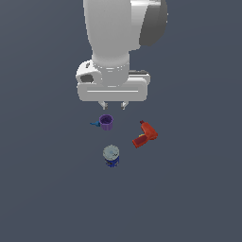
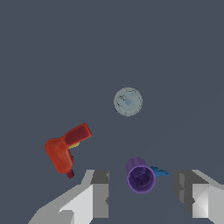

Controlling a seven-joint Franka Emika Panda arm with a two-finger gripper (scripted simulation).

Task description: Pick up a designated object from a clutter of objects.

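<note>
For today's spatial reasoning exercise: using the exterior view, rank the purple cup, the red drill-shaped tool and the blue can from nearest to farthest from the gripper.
1. purple cup: just below the gripper, upright, clearly nearest.
2. red drill-shaped tool: off toward the exterior view's right, lying on its side.
3. blue can: beyond the cup, lowest in the exterior view, upright, farthest, though not by a wide margin over the drill.

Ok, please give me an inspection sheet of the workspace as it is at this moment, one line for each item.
Surface: plain dark grey floor.
Job's things: purple cup upright, hollow side up, below the end effector.
Clutter: red drill-shaped tool lying down; blue can upright, pale top; tiny blue piece right beside the cup.
Grippers: end effector open, holding nothing, fingers either side of the cup in the wrist view.
Cables: nothing seen.
Surroundings: nothing seen.
</note>
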